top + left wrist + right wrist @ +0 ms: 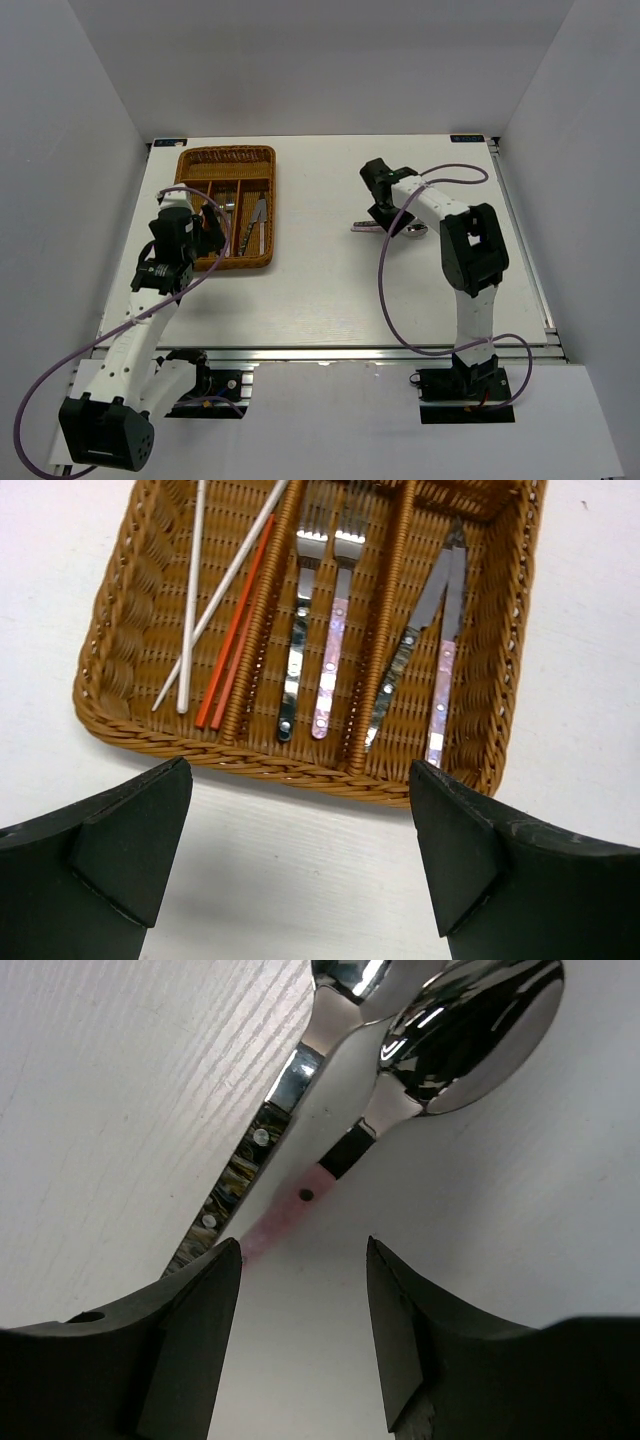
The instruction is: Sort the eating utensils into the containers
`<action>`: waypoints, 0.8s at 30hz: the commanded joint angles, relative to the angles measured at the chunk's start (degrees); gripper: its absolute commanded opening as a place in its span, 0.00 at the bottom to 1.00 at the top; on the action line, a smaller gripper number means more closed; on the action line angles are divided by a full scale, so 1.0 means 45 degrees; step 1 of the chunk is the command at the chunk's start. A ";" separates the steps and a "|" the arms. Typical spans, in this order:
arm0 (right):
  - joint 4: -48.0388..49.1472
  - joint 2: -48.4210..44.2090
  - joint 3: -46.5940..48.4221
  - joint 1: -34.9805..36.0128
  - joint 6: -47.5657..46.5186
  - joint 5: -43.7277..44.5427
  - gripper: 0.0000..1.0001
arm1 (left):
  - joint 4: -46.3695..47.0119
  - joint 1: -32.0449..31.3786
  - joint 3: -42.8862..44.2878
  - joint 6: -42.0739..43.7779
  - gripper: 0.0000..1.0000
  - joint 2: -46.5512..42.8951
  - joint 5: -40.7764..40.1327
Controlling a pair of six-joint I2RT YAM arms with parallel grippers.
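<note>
Spoons (pixel 440 1050) lay touching on the table (pixel 320 290), well right of the wicker tray (pixel 105 695). The right gripper (pixel 303 1250) straddled the pink handle (pixel 290 1210), probably to lift it; its jaws stood partly apart, grip unclear. The dark-handled spoon (pixel 250 1150) crowded it. The left gripper (pixel 300 780) gaped empty near the sorted forks (pixel 330 630), knives (pixel 440 610) and chopsticks (pixel 235 630).

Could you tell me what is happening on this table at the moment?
The robot is sorting cutlery into a wicker tray. Chopsticks, two forks and two knives already lie in separate slots. The left hand hovers open at the tray's near end. The right hand is open over the handles of the two spoons on the table.
</note>
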 commanded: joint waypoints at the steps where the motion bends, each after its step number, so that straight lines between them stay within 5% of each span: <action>1: -0.0587 0.0508 0.0802 -0.0146 0.0545 0.0123 0.58 | 0.0249 -0.0182 0.0074 -0.0028 0.98 -0.0190 0.0455; 16: -0.0255 0.1506 0.0041 -0.0517 0.0702 -0.0579 0.54 | 0.0250 -0.0163 0.0074 -0.0008 0.98 -0.0073 0.0630; 19: -0.0040 0.1546 -0.0425 -0.0692 0.0546 -0.1028 0.41 | 0.0230 -0.0182 0.0074 -0.0027 0.98 0.0005 0.0650; 20: -0.0001 0.1507 -0.0641 -0.0770 0.0584 -0.1107 0.27 | 0.0230 -0.0163 0.0094 -0.0008 0.98 0.0005 0.0669; 24: 0.0699 0.0768 -0.2241 -0.0907 0.0701 -0.1361 0.17 | 0.0210 -0.0201 0.0094 -0.0008 0.98 0.0064 0.0630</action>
